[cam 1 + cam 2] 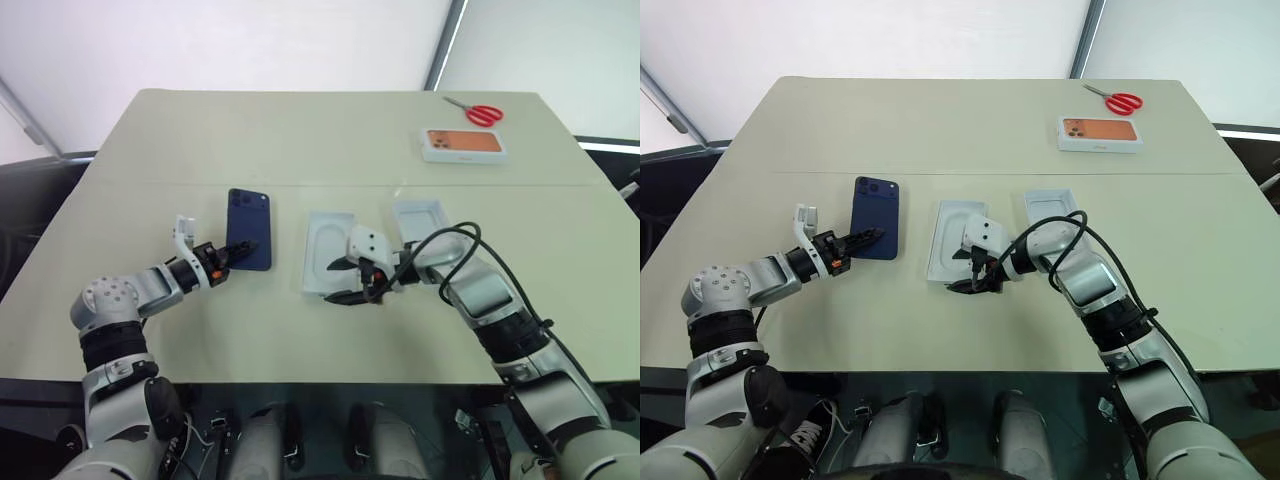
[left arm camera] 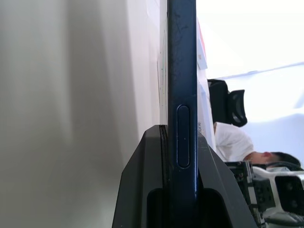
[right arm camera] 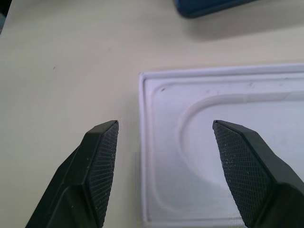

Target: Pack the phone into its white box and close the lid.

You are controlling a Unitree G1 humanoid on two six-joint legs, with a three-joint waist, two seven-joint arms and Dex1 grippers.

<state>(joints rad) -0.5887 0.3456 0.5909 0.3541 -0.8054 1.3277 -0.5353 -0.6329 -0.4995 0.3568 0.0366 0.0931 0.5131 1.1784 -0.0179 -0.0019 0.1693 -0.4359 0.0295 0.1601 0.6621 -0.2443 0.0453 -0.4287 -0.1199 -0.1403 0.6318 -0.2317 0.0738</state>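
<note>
The dark navy phone [image 1: 249, 225] is held roughly flat, back up, at the table's left middle. My left gripper [image 1: 238, 252] is shut on its near end, and the left wrist view has the phone's side edge [image 2: 180, 71] clamped between both fingers [image 2: 142, 185]. A flat white insert with an oval outline [image 1: 325, 240] lies to the right of the phone. Whether the white box lies under it I cannot tell. My right gripper [image 1: 342, 281] stands open over the insert's near end [image 3: 213, 95], holding nothing. The lid [image 1: 420, 215] lies open side up further right, partly hidden by my right arm.
A white box printed with an orange phone [image 1: 462, 145] and red-handled scissors [image 1: 478, 112] lie at the far right of the table [image 1: 300, 140]. A cable loops over my right forearm [image 1: 450, 245]. The table's front edge [image 1: 300, 378] runs close below both arms.
</note>
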